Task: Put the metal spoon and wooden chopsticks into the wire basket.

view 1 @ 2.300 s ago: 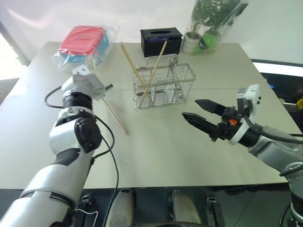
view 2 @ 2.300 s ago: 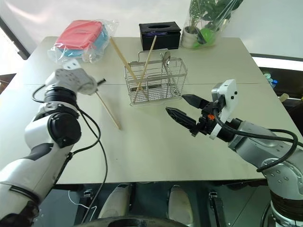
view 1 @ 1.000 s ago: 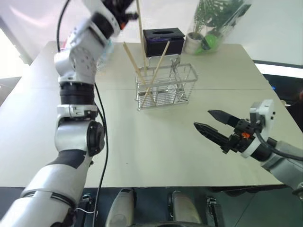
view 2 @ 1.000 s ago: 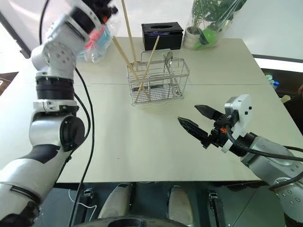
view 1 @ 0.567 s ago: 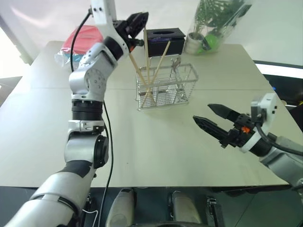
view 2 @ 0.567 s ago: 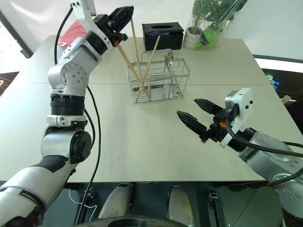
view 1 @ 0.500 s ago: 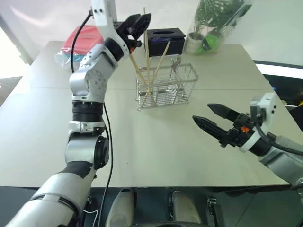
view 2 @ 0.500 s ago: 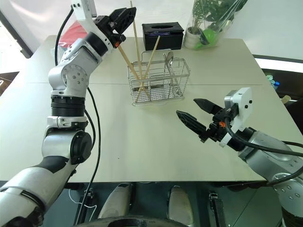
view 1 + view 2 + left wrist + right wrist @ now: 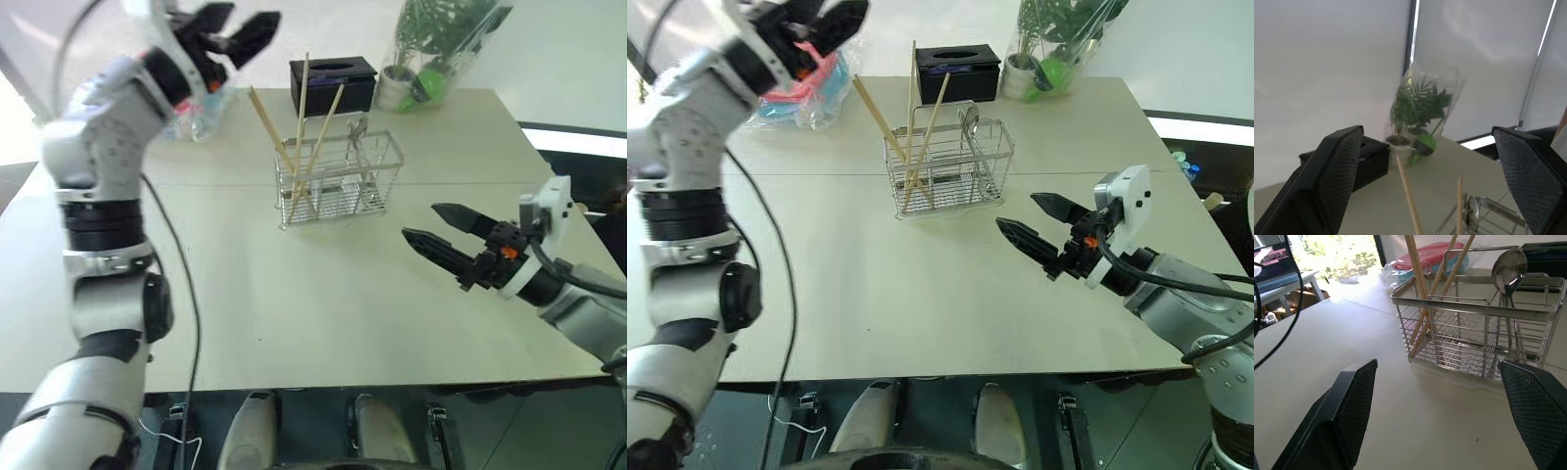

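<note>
The left gripper (image 9: 233, 29) hangs wide and empty, up and left of the wire basket (image 9: 338, 178). Three wooden chopsticks (image 9: 315, 147) stand leaning inside, beside the metal spoon (image 9: 1510, 281). The right gripper (image 9: 439, 235), also spread and empty, points toward the basket from the nearer side.

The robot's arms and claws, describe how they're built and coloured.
Both arms are glossy white and silver-grey shells with black joint rings. Loose black cables run along them. Each claw, left and right, has two tapered black fingers with textured pads; the right wrist carries a white block, with an orange spot on the black claw base beside it.
</note>
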